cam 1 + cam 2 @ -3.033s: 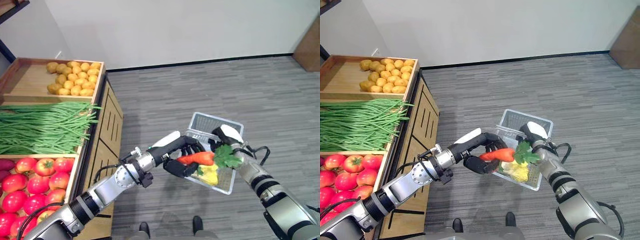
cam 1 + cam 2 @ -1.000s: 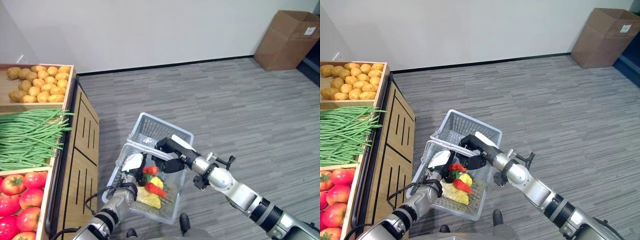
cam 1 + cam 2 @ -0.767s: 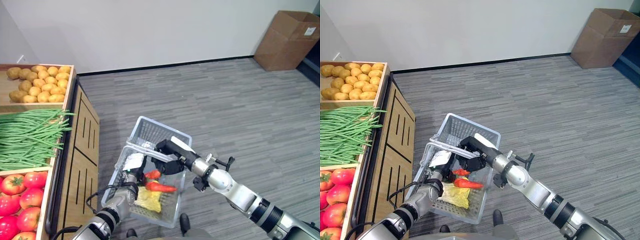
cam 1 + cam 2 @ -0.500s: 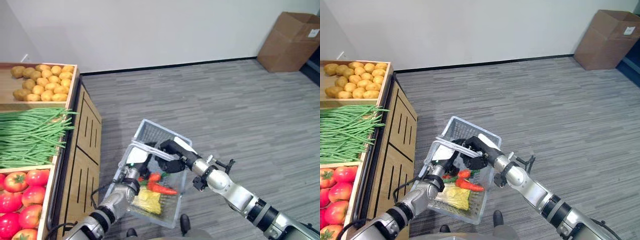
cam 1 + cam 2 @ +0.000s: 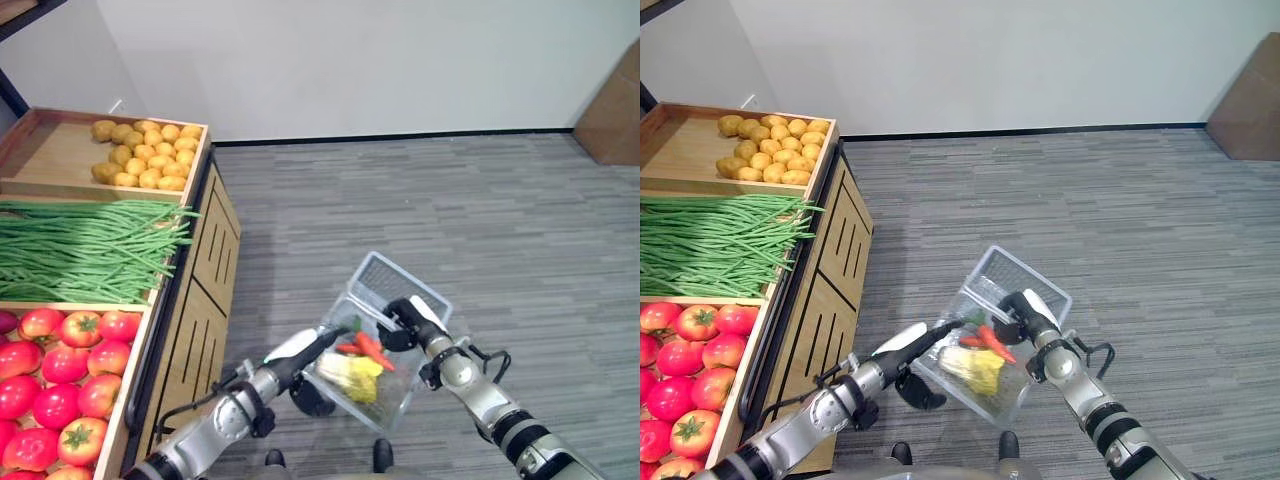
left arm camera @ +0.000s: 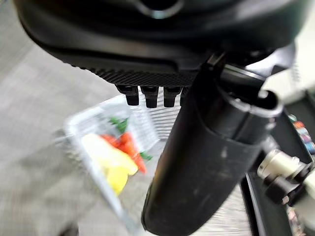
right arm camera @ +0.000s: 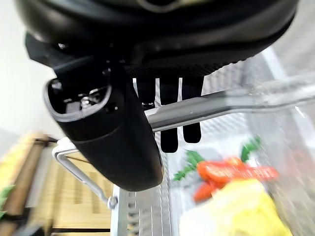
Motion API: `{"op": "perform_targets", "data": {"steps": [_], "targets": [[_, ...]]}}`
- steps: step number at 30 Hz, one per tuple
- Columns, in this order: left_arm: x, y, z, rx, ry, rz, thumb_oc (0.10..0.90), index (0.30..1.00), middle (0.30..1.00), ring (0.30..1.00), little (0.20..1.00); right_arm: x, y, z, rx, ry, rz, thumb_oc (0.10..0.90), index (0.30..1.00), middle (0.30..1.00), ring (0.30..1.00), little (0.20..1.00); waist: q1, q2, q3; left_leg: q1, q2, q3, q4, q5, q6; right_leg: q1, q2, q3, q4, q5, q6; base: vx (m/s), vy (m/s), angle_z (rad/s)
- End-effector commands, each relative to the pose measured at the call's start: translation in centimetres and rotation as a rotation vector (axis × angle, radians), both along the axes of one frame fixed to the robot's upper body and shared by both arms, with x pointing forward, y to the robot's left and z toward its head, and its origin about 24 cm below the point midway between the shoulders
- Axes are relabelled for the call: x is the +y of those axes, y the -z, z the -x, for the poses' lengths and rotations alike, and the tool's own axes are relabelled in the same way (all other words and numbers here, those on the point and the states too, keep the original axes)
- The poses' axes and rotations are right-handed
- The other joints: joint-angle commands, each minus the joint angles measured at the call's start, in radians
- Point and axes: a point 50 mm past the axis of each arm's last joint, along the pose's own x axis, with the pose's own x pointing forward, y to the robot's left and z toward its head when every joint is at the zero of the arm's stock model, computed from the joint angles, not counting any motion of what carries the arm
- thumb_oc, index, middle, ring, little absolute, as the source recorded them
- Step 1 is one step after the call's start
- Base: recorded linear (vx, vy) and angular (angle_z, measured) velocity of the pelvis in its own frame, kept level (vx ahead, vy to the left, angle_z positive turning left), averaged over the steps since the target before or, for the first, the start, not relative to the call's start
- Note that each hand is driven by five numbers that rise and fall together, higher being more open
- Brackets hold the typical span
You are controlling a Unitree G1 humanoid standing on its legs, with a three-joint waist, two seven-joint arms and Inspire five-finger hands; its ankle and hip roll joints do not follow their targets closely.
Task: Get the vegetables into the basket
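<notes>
- The wire basket (image 5: 400,300) hung above the grey floor (image 5: 520,220), just beside the wooden produce stand (image 5: 205,260), and tipped so that its open top faced the camera.
- The right hand (image 5: 405,318) was at the handle across the basket's middle; in the right wrist view its fingers (image 7: 167,118) were curled over the metal handle (image 7: 216,105), with the thumb on the other side of the bar, so the hand was clenched on that handle.
- Inside the basket lay the vegetables: a carrot (image 5: 370,347) with green leaves, a second red-orange piece (image 5: 347,349) beside it, and a yellow vegetable (image 5: 352,373) just below them.
- The carrot was just below the right hand's fingers, close but apart from them.
- The left hand (image 5: 318,372) was at the basket's near left side, its fingers reaching over the rim and its dark thumb lower, outside the basket.
- In the left wrist view the left fingers (image 6: 147,93) showed only as short tips, with the basket and its vegetables past them; they were not gripping the basket.
- On the stand, potatoes (image 5: 145,155) filled the far bin, green beans (image 5: 85,250) the middle one, and tomatoes (image 5: 55,365) the nearest.
</notes>
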Motion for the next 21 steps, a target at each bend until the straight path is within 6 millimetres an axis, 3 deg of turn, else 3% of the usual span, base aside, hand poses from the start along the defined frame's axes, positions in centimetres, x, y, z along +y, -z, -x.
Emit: {"op": "perform_targets", "data": {"steps": [1,5,7,13,17,21], "targets": [[0.1,-2.2,-2.1,-0.039,-0.084,0.202,0.900,1.000,1.000,1.000,1.000,0.1,-4.7,-4.5,-0.290,0.048,-0.035,0.400,0.300,0.300,0.300,0.300,0.006,-0.027,-0.058,-0.028,-0.022,-0.040,0.003,-0.026,0.011,0.021,-0.043,-0.075,0.004,0.002,0.058,0.00,-0.001,0.07],[2.0,0.0,-1.4,0.016,-0.178,0.123,0.900,1.000,1.000,1.000,1.000,-1.8,-3.0,-3.6,-0.217,0.122,0.031,0.400,0.300,0.300,0.300,0.300,0.009,-0.026,-0.053,-0.034,-0.022,-0.045,0.003,-0.023,0.011,0.019,-0.044,-0.077,0.003,0.003,0.058,-0.01,-0.007,0.08],[4.2,3.0,-0.2,0.093,-0.334,0.027,0.900,1.000,1.000,1.000,1.000,-4.2,-1.7,-2.5,-0.145,0.188,0.115,0.400,0.300,0.300,0.300,0.300,0.019,-0.026,-0.045,-0.042,-0.022,-0.050,0.003,-0.018,0.010,0.014,-0.044,-0.081,0.003,0.005,0.057,0.00,0.000,0.00],[6.7,8.1,2.7,0.258,-0.582,-0.151,0.900,1.000,1.000,1.000,1.000,-8.1,-0.1,-0.3,-0.019,0.302,0.242,0.400,0.300,0.300,0.300,0.300,0.030,-0.022,-0.026,-0.066,-0.021,-0.059,0.003,-0.004,0.008,-0.001,-0.044,-0.089,0.003,0.010,0.054,-0.02,-0.015,0.03],[7.9,10.4,5.0,0.382,-0.727,-0.242,0.900,1.000,1.000,1.000,1.000,-9.3,0.5,0.8,0.035,0.340,0.282,0.400,0.300,0.300,0.300,0.300,0.031,-0.019,-0.011,-0.083,-0.019,-0.059,0.003,0.005,0.005,-0.019,-0.041,-0.090,0.003,0.016,0.052,-0.03,-0.020,0.08],[8.5,11.1,6.0,0.419,-0.773,-0.307,0.900,1.000,1.000,1.000,1.000,-9.9,0.9,1.4,0.069,0.364,0.296,0.400,0.300,0.300,0.300,0.300,0.032,-0.017,0.004,-0.098,-0.016,-0.059,0.003,0.011,0.002,-0.036,-0.039,-0.087,0.003,0.021,0.050,-0.02,-0.012,0.00]]}}
